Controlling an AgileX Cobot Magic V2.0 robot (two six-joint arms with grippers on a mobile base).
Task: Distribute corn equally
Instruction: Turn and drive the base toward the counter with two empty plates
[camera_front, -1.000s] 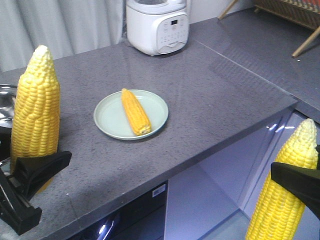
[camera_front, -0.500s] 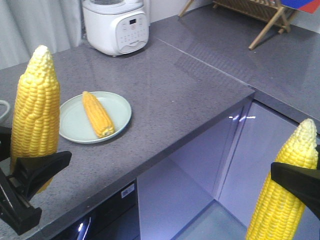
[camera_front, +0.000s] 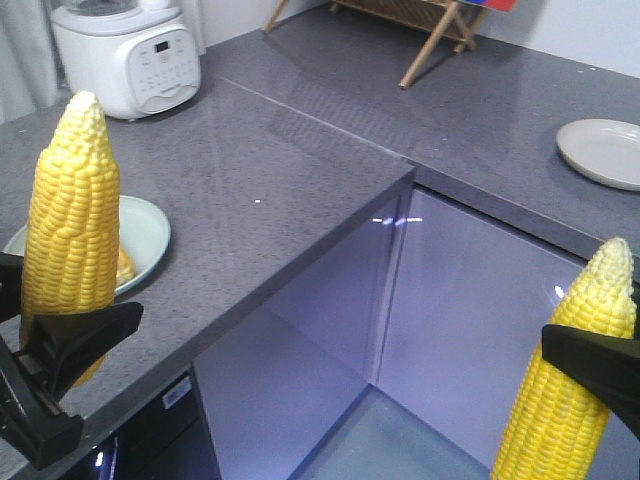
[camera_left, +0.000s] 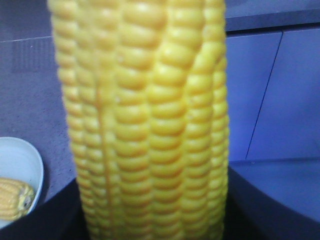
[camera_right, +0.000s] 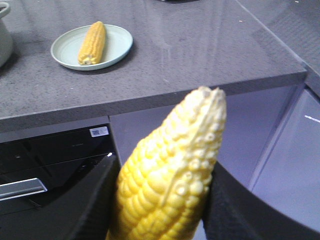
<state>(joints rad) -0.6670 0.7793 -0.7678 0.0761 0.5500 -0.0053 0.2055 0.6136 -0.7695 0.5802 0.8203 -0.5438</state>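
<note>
My left gripper (camera_front: 62, 345) is shut on a corn cob (camera_front: 72, 230) that stands upright with its pale tip up. It fills the left wrist view as a corn cob (camera_left: 150, 115) between the dark jaws of my left gripper (camera_left: 152, 212). My right gripper (camera_front: 592, 368) is shut on a second upright cob (camera_front: 565, 400), also seen as a cob (camera_right: 172, 170) in my right gripper (camera_right: 165, 205). A third cob (camera_right: 92, 42) lies on a pale green plate (camera_right: 65, 54) on the grey counter. The left-hand cob mostly hides that plate (camera_front: 148, 235) in the front view. An empty pale plate (camera_front: 605, 152) sits on the right counter.
The grey counter (camera_front: 280, 170) bends in an L around a recess with glossy cabinet fronts (camera_front: 470, 300). A white cooker (camera_front: 125, 60) stands at the back left and a wooden rack (camera_front: 430, 40) at the back. A black appliance front (camera_right: 50, 160) is under the counter.
The front view has swung right: the cooker and the plate with the cob slid left, and the empty plate came into view at the right. Both grippers still hold their cobs.
</note>
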